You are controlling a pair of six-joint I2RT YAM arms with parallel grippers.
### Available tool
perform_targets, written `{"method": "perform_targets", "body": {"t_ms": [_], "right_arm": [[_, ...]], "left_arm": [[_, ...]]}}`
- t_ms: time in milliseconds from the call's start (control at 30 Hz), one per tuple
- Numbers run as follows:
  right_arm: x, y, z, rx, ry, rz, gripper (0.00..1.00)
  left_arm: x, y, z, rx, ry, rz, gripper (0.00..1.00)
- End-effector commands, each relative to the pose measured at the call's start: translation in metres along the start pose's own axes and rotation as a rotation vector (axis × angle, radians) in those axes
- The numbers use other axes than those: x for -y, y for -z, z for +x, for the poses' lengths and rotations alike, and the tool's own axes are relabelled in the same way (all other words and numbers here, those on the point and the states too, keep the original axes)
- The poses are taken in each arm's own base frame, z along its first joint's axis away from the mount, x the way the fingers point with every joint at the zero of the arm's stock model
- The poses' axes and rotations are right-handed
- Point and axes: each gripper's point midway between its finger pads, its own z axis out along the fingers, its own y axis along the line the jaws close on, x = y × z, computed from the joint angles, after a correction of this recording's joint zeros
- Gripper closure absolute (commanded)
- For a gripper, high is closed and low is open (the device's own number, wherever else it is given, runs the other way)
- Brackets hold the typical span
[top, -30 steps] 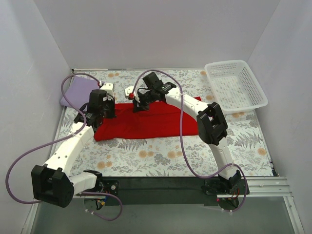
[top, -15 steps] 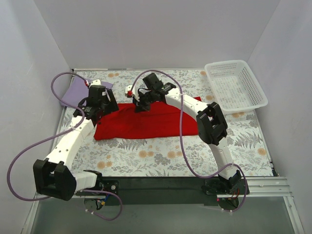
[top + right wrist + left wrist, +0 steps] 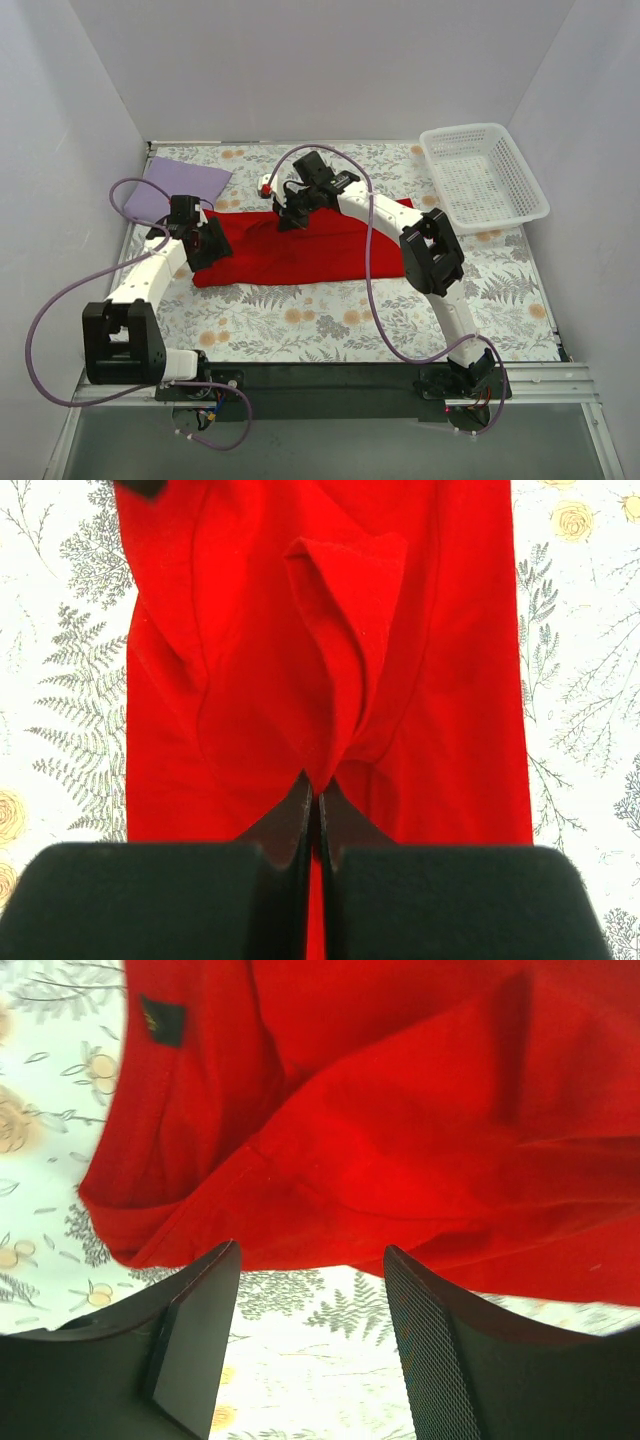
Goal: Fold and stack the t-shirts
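The red t-shirt [image 3: 310, 250] lies spread across the middle of the table, folded into a wide band. The pale lilac t-shirt [image 3: 180, 185] sits folded at the back left corner. My left gripper [image 3: 212, 244] hovers over the red shirt's left end. In the left wrist view it [image 3: 311, 1252] is open, with only tablecloth between its fingers and the red cloth [image 3: 400, 1110] just beyond the tips. My right gripper [image 3: 284, 217] is at the shirt's back edge. In the right wrist view it [image 3: 315, 783] is shut on a raised pinch of the red shirt [image 3: 340, 610].
A white lattice basket [image 3: 485, 175] stands at the back right. The floral tablecloth [image 3: 330, 320] covers the table. White walls close in on the left, back and right. A purple cable [image 3: 60, 300] loops out from the left arm.
My left gripper has opened, come down toward the red shirt and drawn back toward the left and near side, uncovering the lilac shirt. The right gripper holds its pinch in place.
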Motion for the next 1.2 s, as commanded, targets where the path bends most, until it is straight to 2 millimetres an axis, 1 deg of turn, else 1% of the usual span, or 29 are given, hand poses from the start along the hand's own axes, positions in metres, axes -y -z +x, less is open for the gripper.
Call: {"method": "perform_targets", "body": {"t_ms": [0,67,100,133,233,300,333,400,500,567,600,633,733,833,900,1067,1167], "right_arm": [[0.012,0.005,-0.020,0.054,0.013,0.024,0.99],[0.012,0.005,-0.021,0.056,0.011,0.021,0.99],[0.012,0.005,-0.021,0.058,0.011,0.022,0.99],[0.012,0.005,-0.021,0.057,0.007,0.021,0.99],[0.016,0.009,-0.023,0.066,0.004,0.029,0.99],[0.016,0.010,-0.023,0.068,-0.004,0.028,0.99],[0.017,0.010,-0.023,0.070,-0.004,0.029,0.99],[0.018,0.011,-0.021,0.070,-0.007,0.027,0.99],[0.017,0.011,-0.020,0.071,-0.011,0.024,0.99],[0.017,0.011,-0.022,0.075,-0.011,0.021,0.99],[0.017,0.010,-0.021,0.076,-0.012,0.018,0.99],[0.016,0.010,-0.021,0.076,-0.016,0.016,0.99],[0.014,0.008,-0.020,0.080,-0.024,0.005,0.99],[0.014,0.007,-0.020,0.083,-0.025,0.000,0.99],[0.013,0.006,-0.020,0.085,-0.027,-0.004,0.99],[0.016,0.004,-0.019,0.083,-0.030,0.003,0.99],[0.019,0.003,-0.016,0.076,-0.038,0.014,0.99]], "left_arm": [[0.008,-0.004,-0.010,-0.002,-0.128,0.059,0.43],[0.007,-0.007,-0.012,-0.005,-0.153,0.050,0.42],[0.004,-0.011,-0.011,-0.020,-0.161,0.034,0.42],[-0.002,-0.013,-0.012,-0.018,-0.176,0.003,0.42],[-0.011,-0.015,-0.013,-0.007,-0.190,-0.039,0.42],[-0.010,-0.012,-0.016,0.016,-0.189,-0.037,0.42],[-0.015,-0.011,-0.020,0.034,-0.189,-0.067,0.42],[-0.019,-0.009,-0.024,0.053,-0.192,-0.087,0.42],[-0.025,-0.008,-0.026,0.067,-0.186,-0.116,0.42],[-0.027,-0.010,-0.024,0.062,-0.174,-0.126,0.42],[-0.036,-0.010,-0.029,0.069,-0.143,-0.140,0.42],[-0.037,-0.011,-0.029,0.067,-0.137,-0.138,0.42],[-0.038,-0.014,-0.028,0.053,-0.114,-0.117,0.44],[-0.037,-0.018,-0.027,0.026,-0.100,-0.091,0.52],[-0.029,-0.023,-0.022,-0.015,-0.097,-0.036,0.55],[-0.023,-0.028,-0.013,-0.066,-0.094,0.008,0.62],[-0.022,-0.028,-0.011,-0.071,-0.092,0.015,0.63]]}}
